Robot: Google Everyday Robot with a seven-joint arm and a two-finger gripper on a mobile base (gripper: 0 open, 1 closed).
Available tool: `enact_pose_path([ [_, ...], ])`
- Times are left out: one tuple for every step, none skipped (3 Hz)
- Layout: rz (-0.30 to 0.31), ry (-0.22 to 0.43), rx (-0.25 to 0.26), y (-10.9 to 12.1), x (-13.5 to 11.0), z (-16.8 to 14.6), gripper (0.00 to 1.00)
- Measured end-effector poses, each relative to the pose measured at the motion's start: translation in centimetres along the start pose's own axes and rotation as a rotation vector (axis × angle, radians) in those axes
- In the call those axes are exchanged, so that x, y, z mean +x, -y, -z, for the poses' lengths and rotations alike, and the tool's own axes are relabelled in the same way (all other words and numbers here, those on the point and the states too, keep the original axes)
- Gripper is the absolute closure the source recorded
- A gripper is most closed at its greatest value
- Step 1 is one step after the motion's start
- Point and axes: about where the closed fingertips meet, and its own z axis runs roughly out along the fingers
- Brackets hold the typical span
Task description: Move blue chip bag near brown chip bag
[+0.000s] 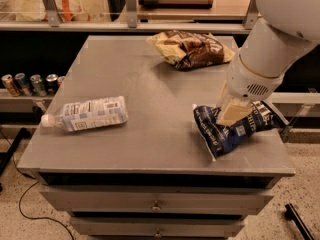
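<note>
Plastic-looking hand [231, 115] on glossy blue bag [239, 134]

Two chip bags [190, 49], one bottle [90, 114], five cans [30, 83], gripper [232, 112] at blue bag [231, 135].

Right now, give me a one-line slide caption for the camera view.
Pincer at the blue chip bag, front right of the table; brown chip bag lies apart at the far edge.

Tool [232, 115], perhaps cream, at blue chip bag [226, 135]; brown chip bag [192, 49] tan-ended
</note>
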Motion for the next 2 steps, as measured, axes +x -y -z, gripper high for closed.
enact_pose_path([
  [-0.003,-0.002,0.045,1.4,0.3,2.0,1.0],
  [0.007,-0.01,0.147,3.2,0.3,6.3,1.0],
])
